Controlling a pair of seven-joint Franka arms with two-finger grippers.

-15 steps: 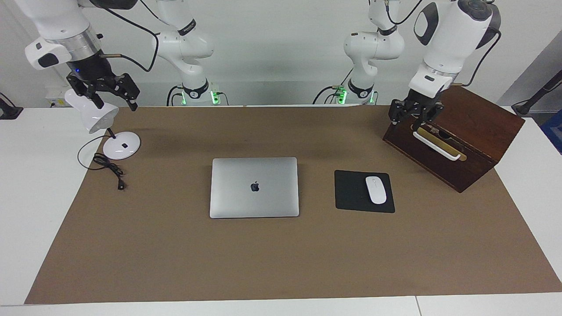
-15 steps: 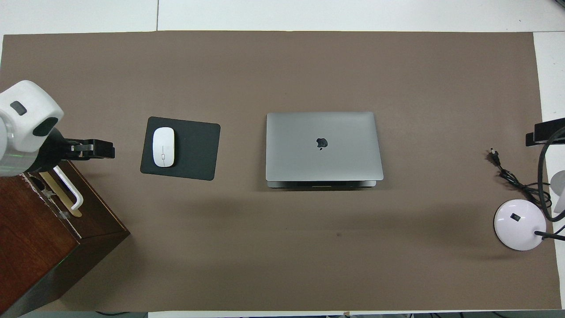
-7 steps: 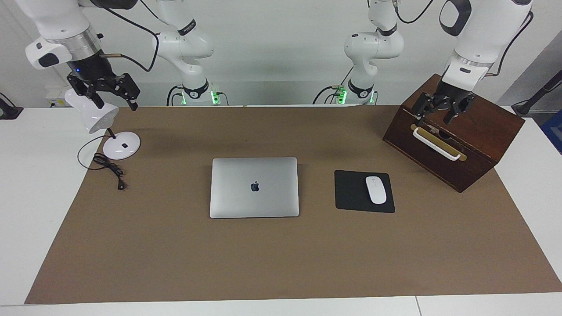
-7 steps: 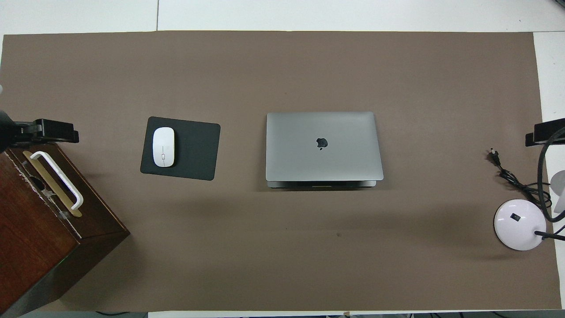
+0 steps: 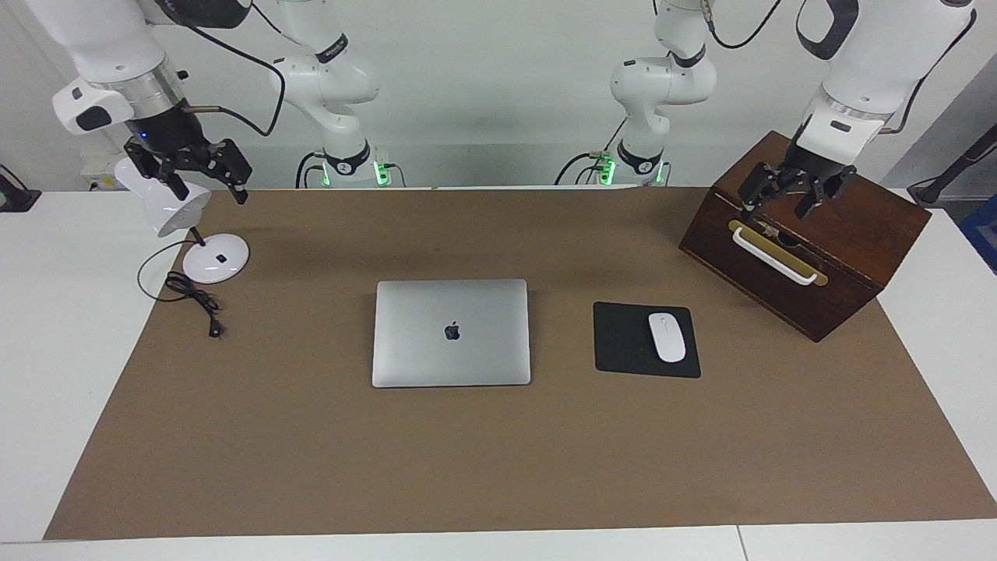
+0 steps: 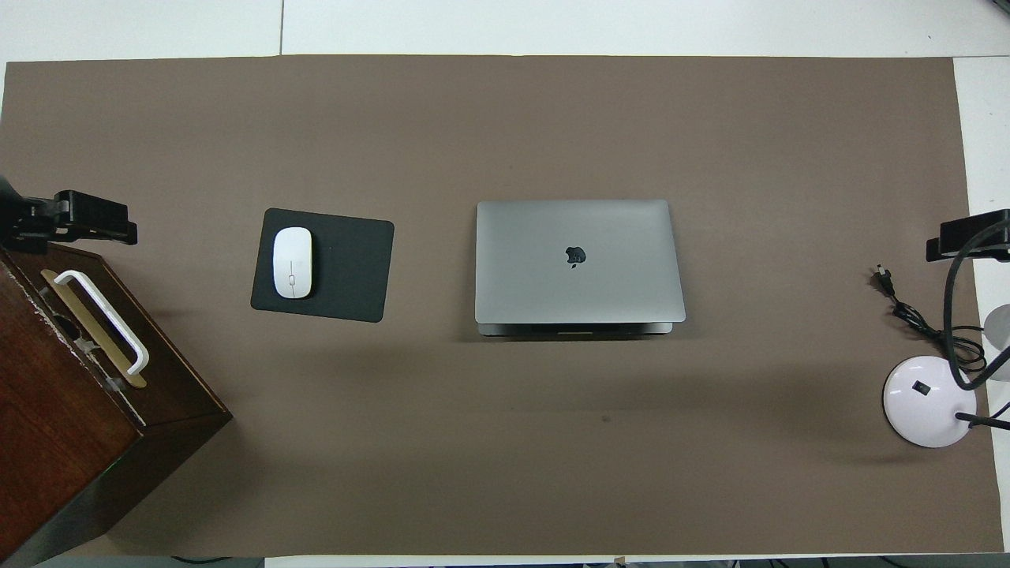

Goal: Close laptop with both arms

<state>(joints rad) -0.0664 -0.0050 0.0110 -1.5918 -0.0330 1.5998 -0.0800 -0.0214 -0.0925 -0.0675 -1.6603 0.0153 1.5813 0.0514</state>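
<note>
The silver-grey laptop (image 5: 452, 331) lies in the middle of the brown mat with its lid down flat and the apple logo up; it also shows in the overhead view (image 6: 576, 260). My left gripper (image 5: 779, 204) hangs open and empty over the wooden box, well away from the laptop; its tip shows in the overhead view (image 6: 87, 221). My right gripper (image 5: 209, 187) hangs open and empty over the desk lamp at the right arm's end; it also shows in the overhead view (image 6: 966, 237). Neither gripper touches the laptop.
A black mouse pad (image 5: 623, 339) with a white mouse (image 5: 667, 336) lies beside the laptop toward the left arm's end. A dark wooden box (image 5: 849, 226) with a white handle stands past it. A white desk lamp (image 5: 216, 257) and its black cable (image 5: 195, 300) stand at the right arm's end.
My left gripper has risen from in front of the box handle and moved over the box, toward the left arm's end. My right gripper shifted only slightly. The laptop has not moved.
</note>
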